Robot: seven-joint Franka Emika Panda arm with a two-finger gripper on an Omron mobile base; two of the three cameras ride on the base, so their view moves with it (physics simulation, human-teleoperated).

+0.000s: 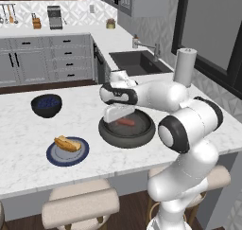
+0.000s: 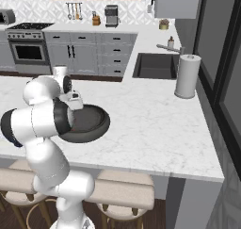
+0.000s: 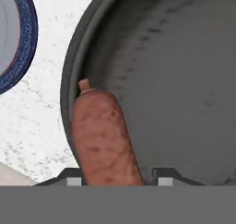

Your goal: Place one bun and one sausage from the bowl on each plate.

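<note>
One sausage point(image 3: 103, 135) between closed jaws, above bowl point(image 3: 175, 80) wall, plate point(image 3: 18, 38) rim just beside.

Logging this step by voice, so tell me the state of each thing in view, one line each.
Gripper: raised above the bowl, fingers either side of the sausage.
Sausage: held above the rim.
Bowl: under the sausage.
Plate: carries a bun.
Bun: on the plate.

bowl point(image 1: 126, 129) dark grey | sausage point(image 3: 105, 138) mottled reddish-brown | plate point(image 1: 67, 152) navy rim, grey centre
</note>
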